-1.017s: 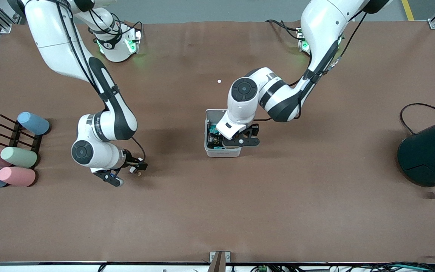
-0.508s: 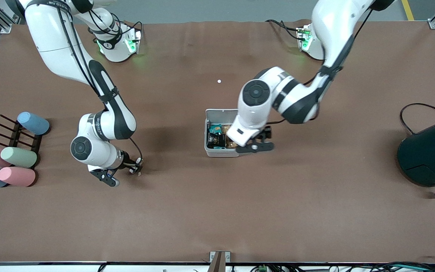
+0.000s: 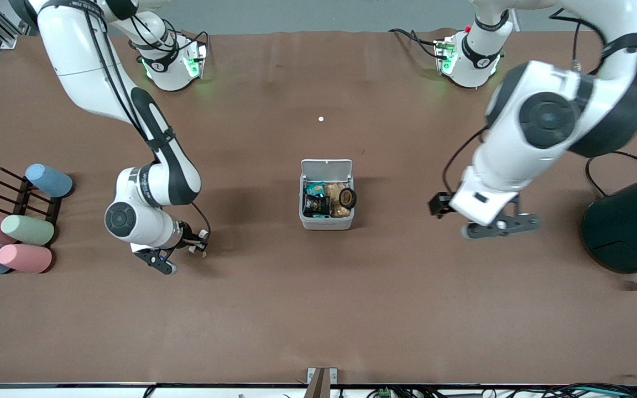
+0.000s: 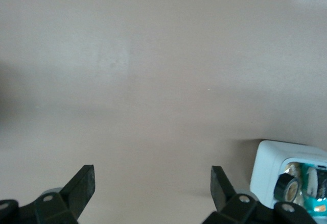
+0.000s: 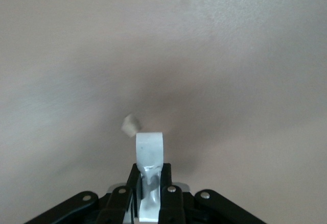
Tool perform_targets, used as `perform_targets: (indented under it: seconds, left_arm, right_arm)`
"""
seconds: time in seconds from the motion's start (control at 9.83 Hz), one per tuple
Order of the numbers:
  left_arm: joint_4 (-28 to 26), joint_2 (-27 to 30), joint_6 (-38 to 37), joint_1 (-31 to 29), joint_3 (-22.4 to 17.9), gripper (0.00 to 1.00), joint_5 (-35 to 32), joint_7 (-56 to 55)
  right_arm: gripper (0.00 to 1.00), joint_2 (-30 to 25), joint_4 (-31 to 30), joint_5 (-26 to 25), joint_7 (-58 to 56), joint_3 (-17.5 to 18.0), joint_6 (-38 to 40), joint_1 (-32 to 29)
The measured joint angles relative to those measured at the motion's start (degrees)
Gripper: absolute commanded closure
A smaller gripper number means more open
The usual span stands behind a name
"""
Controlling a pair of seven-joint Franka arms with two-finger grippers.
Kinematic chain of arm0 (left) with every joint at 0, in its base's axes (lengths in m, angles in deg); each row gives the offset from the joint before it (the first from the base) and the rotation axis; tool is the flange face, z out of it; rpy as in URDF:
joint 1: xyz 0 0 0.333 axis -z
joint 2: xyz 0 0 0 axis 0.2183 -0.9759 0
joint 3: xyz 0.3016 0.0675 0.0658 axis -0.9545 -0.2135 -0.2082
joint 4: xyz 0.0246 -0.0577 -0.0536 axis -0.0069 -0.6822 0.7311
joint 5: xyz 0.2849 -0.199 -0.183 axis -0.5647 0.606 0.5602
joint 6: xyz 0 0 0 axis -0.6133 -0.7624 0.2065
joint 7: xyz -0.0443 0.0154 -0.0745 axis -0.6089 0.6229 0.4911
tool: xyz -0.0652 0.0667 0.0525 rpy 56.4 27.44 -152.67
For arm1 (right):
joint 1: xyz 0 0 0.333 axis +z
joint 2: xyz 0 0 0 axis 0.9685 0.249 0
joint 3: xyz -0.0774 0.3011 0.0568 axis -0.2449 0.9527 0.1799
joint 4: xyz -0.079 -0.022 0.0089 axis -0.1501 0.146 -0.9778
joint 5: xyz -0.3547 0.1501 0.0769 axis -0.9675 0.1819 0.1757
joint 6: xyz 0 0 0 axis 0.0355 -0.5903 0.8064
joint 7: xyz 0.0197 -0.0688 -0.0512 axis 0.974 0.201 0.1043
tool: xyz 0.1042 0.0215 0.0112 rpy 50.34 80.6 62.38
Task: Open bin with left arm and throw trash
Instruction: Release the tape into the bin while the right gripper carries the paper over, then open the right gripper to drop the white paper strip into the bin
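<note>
The bin (image 3: 327,224) stands mid-table with its white lid (image 3: 327,166) swung open. Inside lie the black printed wrapper (image 3: 316,205) and the black tape roll (image 3: 347,198), along with other scraps. My left gripper (image 3: 498,226) is open and empty, over bare table between the bin and the left arm's end. In the left wrist view the open left gripper (image 4: 152,188) frames bare table, with the bin (image 4: 265,173) and tape roll (image 4: 286,188) at the edge. My right gripper (image 3: 196,247) hovers low over the table toward the right arm's end. It (image 5: 149,183) is shut on the curled white strip (image 5: 149,152).
A big dark teal cylinder (image 3: 631,226) with a black cable (image 3: 617,157) stands at the left arm's end. Pastel cups (image 3: 25,229) and a dark rack (image 3: 20,196) lie at the right arm's end. A tiny white dot (image 3: 320,118) lies farther from the camera than the bin.
My left gripper has left the bin and swung up and away toward the left arm's end. The tape roll now shows in the bin. The right gripper has barely shifted.
</note>
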Motion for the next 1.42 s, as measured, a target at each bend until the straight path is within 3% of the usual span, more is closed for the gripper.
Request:
perform_targets:
  seconds: [0.1, 0.31, 0.51, 0.71, 1.42]
  left_arm:
    - [0.13, 2.4, -2.14, -0.67, -1.43, 0.0, 1.63, 3.59]
    - [-1.25, 10.54, -7.16, -0.43, -9.43, 0.0, 6.64, 13.09]
    - [-8.78, 20.3, -7.86, -0.31, -17.4, 0.0, 8.05, 22.7]
    - [-12.95, 24.38, -7.27, 1.49, -22.35, 0.0, 8.09, 27.45]
    - [-6.3, 19.34, -10.08, 3.68, -23.16, 0.0, 8.03, 27.38]
  right_arm:
    - [1.0, -1.5, 4.86, 0.05, 2.93, 0.46, 6.66, 0.63]
    - [1.0, -3.58, 12.58, 0.23, 11.02, 1.16, 13.44, 6.23]
    - [1.0, -3.27, 14.93, 0.2, 19.47, 1.38, 11.5, 15.72]
    - [1.0, -1.85, 15.53, 0.11, 27.04, 1.28, 4.99, 22.96]
    - [0.96, 0.87, 15.67, -1.96, 27.47, 1.15, 3.08, 27.67]
